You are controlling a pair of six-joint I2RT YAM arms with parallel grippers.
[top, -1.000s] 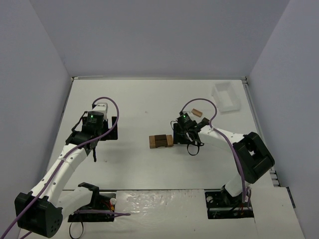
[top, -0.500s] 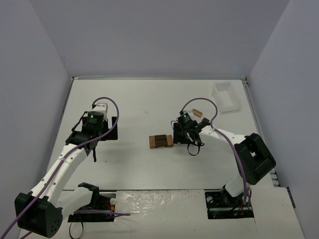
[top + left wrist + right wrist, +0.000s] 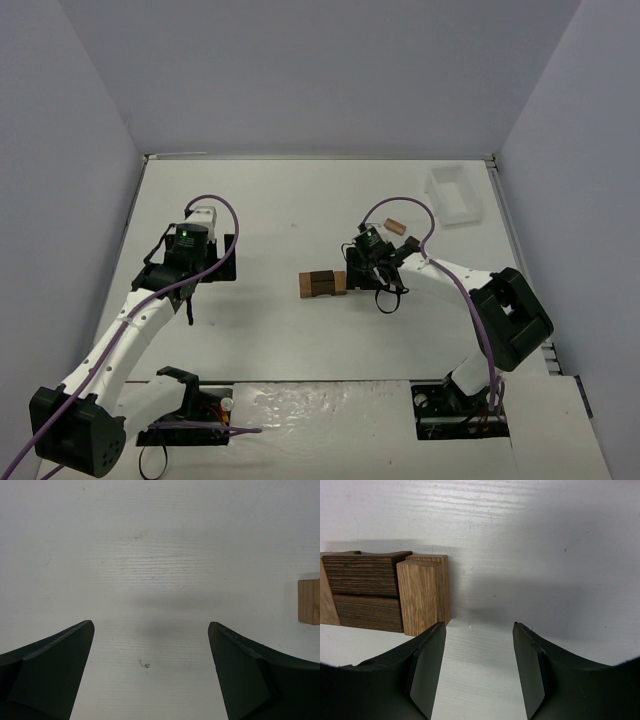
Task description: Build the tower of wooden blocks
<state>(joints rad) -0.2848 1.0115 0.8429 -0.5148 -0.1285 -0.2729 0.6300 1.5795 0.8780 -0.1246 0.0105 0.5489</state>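
— While both arms hang over the white surface (image 3: 270,200), where is the wood block tower (image 3: 322,283)?
— Centre of the overhead frame, low on the surface, dark blocks flanked by tan ones.
— And the right gripper (image 3: 479,665)?
— Just right of the tower. Its jaws stand apart, with only surface showing between them.
— The left gripper (image 3: 150,680)?
— Left of frame, jaws wide apart over the surface, well apart from the tower.

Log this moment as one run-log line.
left claw: open, empty, over table | right claw: open, empty, beside wood block tower | loose block: on table, apart from tower
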